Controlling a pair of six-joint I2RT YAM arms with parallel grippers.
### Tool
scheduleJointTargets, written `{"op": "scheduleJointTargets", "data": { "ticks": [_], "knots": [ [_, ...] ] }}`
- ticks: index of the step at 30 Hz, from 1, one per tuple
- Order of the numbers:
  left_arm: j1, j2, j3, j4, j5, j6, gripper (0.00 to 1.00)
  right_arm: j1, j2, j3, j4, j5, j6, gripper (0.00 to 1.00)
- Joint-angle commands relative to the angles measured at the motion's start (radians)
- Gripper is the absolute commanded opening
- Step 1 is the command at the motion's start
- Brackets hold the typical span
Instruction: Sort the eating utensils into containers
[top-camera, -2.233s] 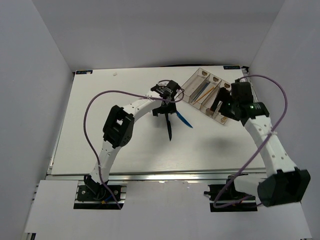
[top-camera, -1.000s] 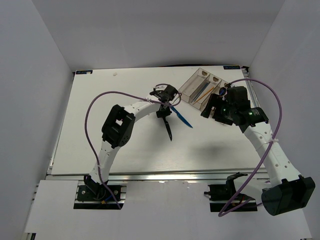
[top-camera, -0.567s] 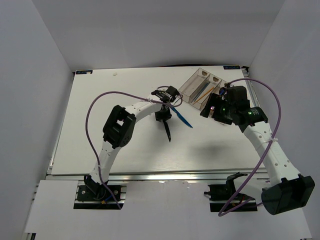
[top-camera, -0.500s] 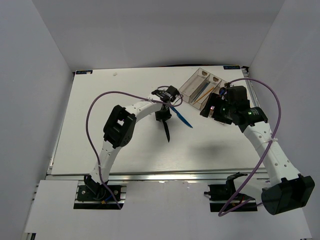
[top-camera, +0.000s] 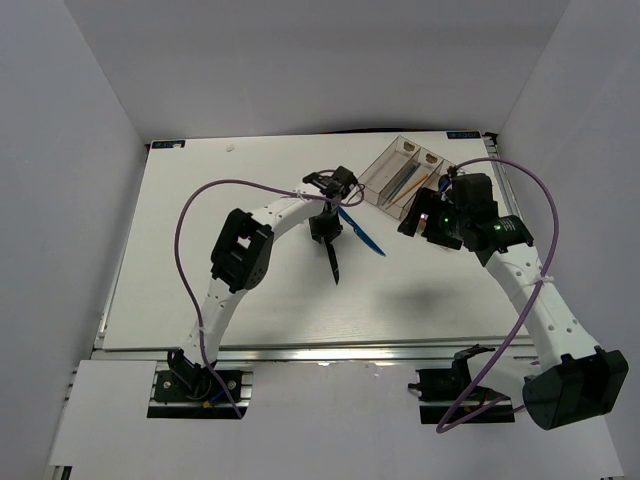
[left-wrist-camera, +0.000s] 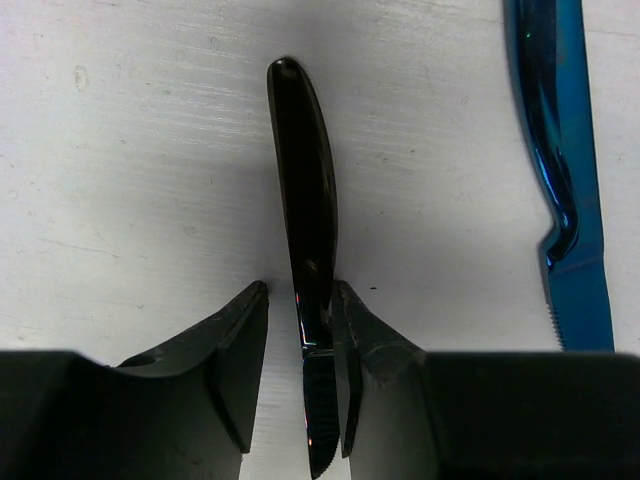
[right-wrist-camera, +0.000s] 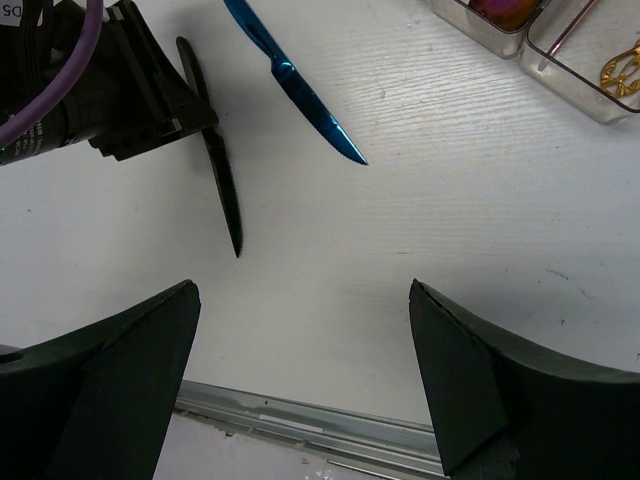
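Black knife (left-wrist-camera: 305, 200), glossy, slim, pointed.

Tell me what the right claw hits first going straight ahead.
Probably the bare white tabletop, between the tips of the slim black metal knife and the shiny blue metal knife; neither looks in line.

The work surface is a white table (top-camera: 200, 290) with a faint grain, bounded along its near edge by an aluminium rail (top-camera: 300, 352), with a white panel (top-camera: 330, 420) in front of the rail. Plain grey walls enclose it: a left wall (top-camera: 60, 200), a back wall (top-camera: 300, 60) and a right wall (top-camera: 590, 120). At the table's far edge a dark label (top-camera: 168, 144) sits at the left corner with a small white speck (top-camera: 231, 147) near it, and a second label (top-camera: 463, 134) sits towards the right.
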Motion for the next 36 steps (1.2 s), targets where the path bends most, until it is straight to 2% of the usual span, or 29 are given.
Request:
{"op": "scheduleJointTargets", "data": {
  "ticks": [1, 10, 36],
  "knots": [
    [0.023, 0.155, -0.074, -0.085, -0.005, 0.025, 0.43, 0.003, 0.001, 0.003, 0.031, -0.027, -0.018, 0.89],
    [0.046, 0.215, 0.044, -0.105, -0.003, 0.050, 0.48, 0.003, 0.015, 0.006, 0.035, -0.043, -0.015, 0.88],
    [0.092, 0.233, 0.116, -0.030, 0.002, 0.028, 0.48, 0.009, 0.030, 0.021, 0.013, -0.041, -0.015, 0.88]
  ]
}}
